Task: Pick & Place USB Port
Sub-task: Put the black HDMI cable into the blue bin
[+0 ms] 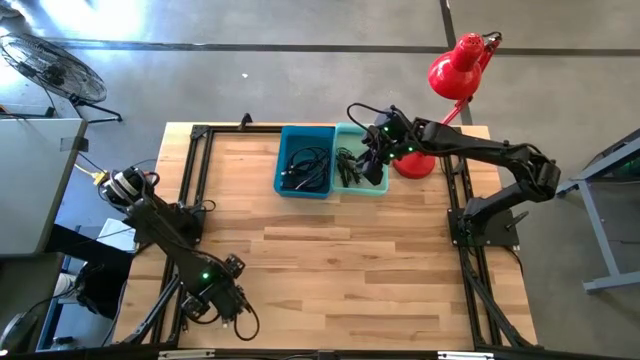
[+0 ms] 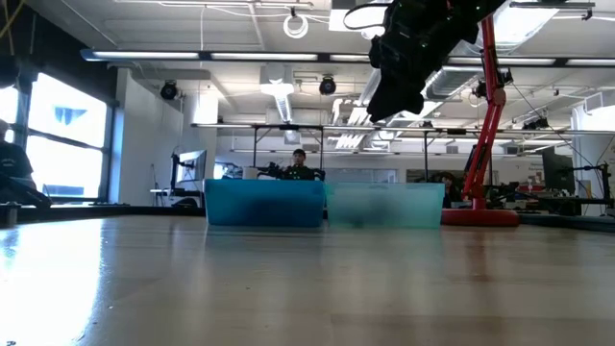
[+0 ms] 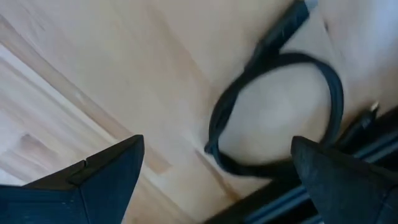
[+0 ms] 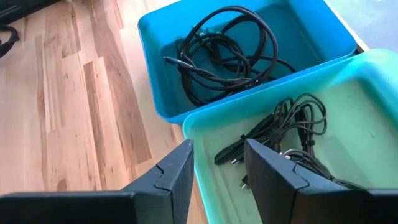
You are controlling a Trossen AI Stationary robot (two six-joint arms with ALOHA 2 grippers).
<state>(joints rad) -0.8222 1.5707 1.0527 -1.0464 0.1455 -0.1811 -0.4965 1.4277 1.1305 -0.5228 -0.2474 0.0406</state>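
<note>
The right gripper (image 4: pixel 217 171), fingers partly apart and gripping nothing, is hanging over the green bin (image 4: pixel 348 93), holding still, while the left gripper (image 3: pixel 217 180) is moving, wide open, over a cable near the table's near edge.

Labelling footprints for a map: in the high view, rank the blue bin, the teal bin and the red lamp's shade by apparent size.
1. blue bin
2. teal bin, partly hidden by the right tool, so its rank against the blue bin is unsure
3. red lamp's shade, though it stands higher, nearer the camera

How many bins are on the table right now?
2: a blue bin at the far edge, and a teal bin touching its right side, under the right gripper. None appear hidden.
</note>
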